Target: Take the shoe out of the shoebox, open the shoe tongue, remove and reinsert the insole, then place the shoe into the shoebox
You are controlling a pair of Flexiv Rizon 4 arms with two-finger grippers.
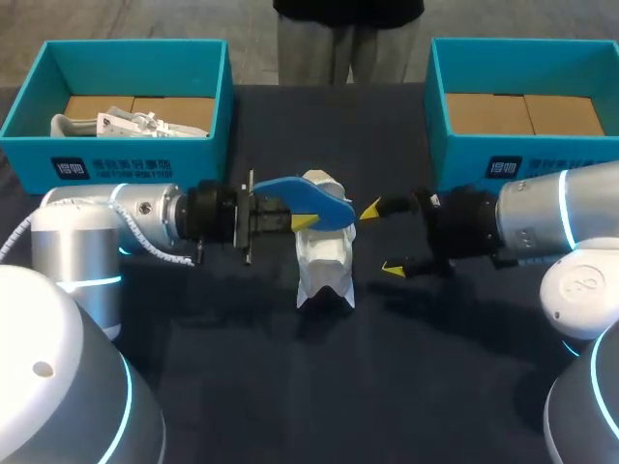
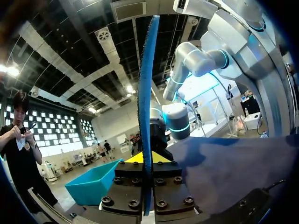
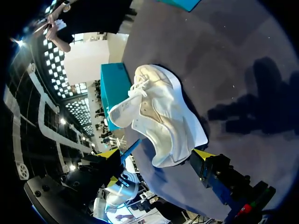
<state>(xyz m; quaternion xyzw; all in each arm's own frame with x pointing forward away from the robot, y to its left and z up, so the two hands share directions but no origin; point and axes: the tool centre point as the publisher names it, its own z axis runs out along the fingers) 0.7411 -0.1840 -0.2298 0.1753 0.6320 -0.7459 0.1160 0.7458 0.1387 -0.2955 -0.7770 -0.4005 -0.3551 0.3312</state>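
Right now my left arm (image 1: pixel 145 217) reaches in level from the left, well above the dark counter (image 1: pixel 242 387). Its jaws are clamped on a flat blue foam insole (image 1: pixel 308 198). In the left wrist view the insole runs edge-on straight out from between the two yellow-tipped fingers. Its far end hangs over the white lace-up sneaker (image 1: pixel 324 256), which sits on the counter between my two arms, outside both boxes.

My right arm (image 1: pixel 551 217) comes in slanting down from the right. Its jaws are spread wide and hold nothing, with the yellow tips just beside the sneaker. From the right wrist view, one end of the sneaker lies between the spread fingers, and I cannot tell whether either finger touches it.

At the back left stands an open teal cardboard shoebox (image 1: pixel 126 169) with a brown cardboard floor and a white bundle (image 1: pixel 126 126) inside; I cannot make out what the bundle is. At the back right, a second open teal shoebox (image 1: pixel 464 159) shows only its brown cardboard floor.
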